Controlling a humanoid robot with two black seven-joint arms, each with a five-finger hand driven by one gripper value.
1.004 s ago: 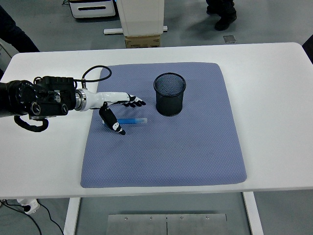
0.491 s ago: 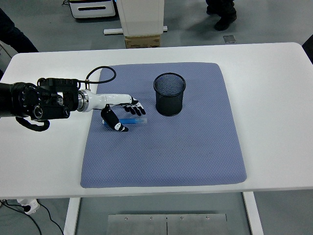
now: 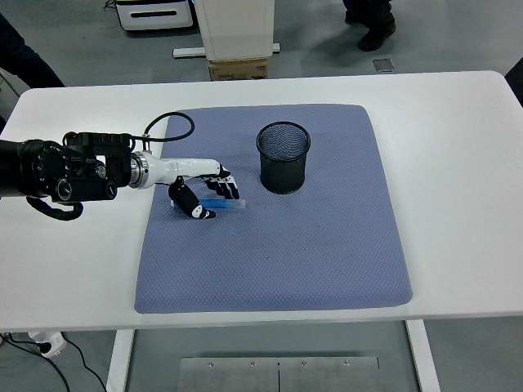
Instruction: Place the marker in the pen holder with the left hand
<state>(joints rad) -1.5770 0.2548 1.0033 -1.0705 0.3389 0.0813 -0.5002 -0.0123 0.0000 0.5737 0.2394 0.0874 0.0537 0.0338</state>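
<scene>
A blue marker (image 3: 234, 204) lies flat on the blue-grey mat (image 3: 278, 245), left of a black mesh pen holder (image 3: 283, 156) that stands upright. My left hand (image 3: 216, 202) reaches in from the left and is over the marker's middle and right part. Its fingers (image 3: 226, 189) curl down over the marker from the far side and the thumb (image 3: 194, 208) presses in from the near side. The marker's right end sticks out past the fingers and still rests on the mat. My right hand is out of view.
The mat covers the middle of the white table (image 3: 458, 163). A black cable (image 3: 172, 122) loops above the left wrist. A person's dark shoes (image 3: 372, 28) and a cardboard box (image 3: 239, 69) are on the floor beyond the table's far edge.
The left hand's fingers were stretched out above the marker; they have dropped and curled down beside its right half. The marker has not moved.
</scene>
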